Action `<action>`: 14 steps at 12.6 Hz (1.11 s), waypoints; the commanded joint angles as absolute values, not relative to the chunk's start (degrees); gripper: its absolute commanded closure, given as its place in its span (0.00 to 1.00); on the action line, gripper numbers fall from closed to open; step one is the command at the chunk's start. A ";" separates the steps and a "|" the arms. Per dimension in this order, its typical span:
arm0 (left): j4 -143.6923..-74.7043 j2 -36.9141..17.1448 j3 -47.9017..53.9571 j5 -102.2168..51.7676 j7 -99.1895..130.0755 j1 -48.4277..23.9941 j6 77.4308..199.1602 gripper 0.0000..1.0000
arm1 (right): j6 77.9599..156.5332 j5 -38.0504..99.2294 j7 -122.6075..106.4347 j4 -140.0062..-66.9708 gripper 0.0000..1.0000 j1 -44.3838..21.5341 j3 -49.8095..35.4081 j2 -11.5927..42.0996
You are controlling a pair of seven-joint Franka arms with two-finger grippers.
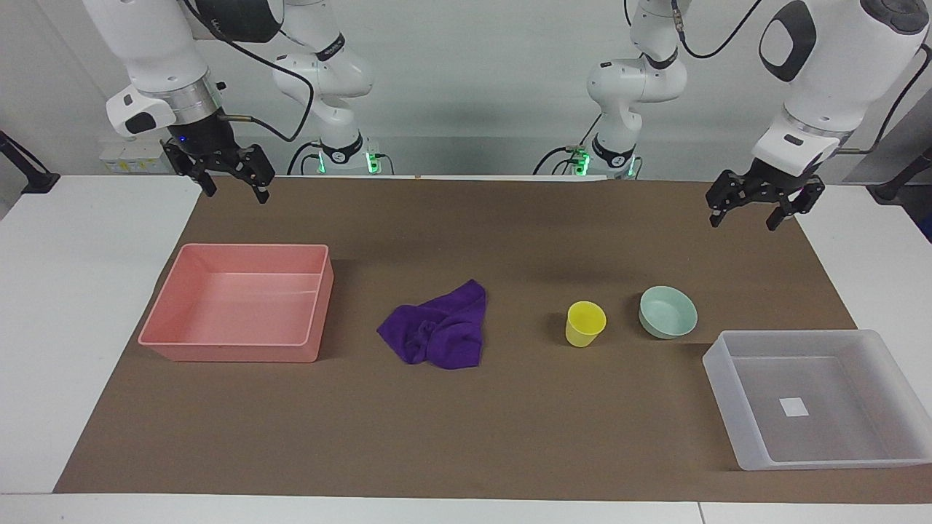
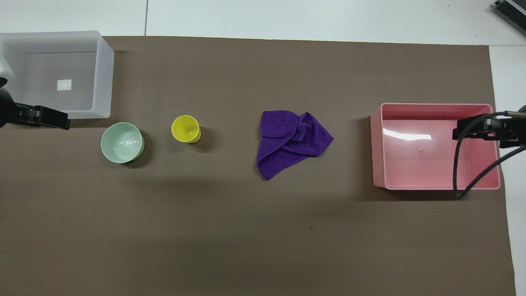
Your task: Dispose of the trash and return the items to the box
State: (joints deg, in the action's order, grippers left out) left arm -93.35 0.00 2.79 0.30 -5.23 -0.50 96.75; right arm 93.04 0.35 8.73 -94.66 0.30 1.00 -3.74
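soft cloth (image 1: 439, 326); glossy pink tub (image 1: 240, 300)

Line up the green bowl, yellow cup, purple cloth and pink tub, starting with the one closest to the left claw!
From the left claw, in the facing view:
1. Green bowl, closest.
2. Yellow cup, beside the bowl.
3. Purple cloth, mid-table.
4. Pink tub, at the right arm's end.

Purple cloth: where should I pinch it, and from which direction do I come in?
Grip the bunched, knotted fold near the middle of the purple cloth, where the fabric stands highest. Come straight down from above: it lies crumpled flat on the mat, with no edge lifted to catch from the side. The right gripper, open and waiting near the pink tub, looks the likelier choice.
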 commanded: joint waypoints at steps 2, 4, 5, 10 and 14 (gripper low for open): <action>-93.60 0.79 2.99 -0.26 -4.75 -0.09 95.54 0.00 | 92.02 0.17 7.29 -94.75 0.00 0.79 0.53 -4.48; -93.60 0.88 2.90 -0.18 -5.01 -0.09 95.54 0.00 | 92.11 0.26 7.38 -94.92 0.00 0.79 0.53 -4.57; -93.69 0.88 2.90 -0.18 -5.10 -0.09 95.97 0.00 | 92.20 0.26 7.30 -94.92 0.00 0.79 0.53 -4.57; -96.23 1.93 2.90 -0.18 -3.26 -0.26 97.55 0.00 | 92.90 0.26 7.29 -95.19 0.00 0.97 0.53 -4.66; -101.77 2.64 2.90 -0.18 -2.46 -0.26 105.01 0.00 | 92.64 0.26 7.12 -95.45 0.00 1.41 0.53 -4.66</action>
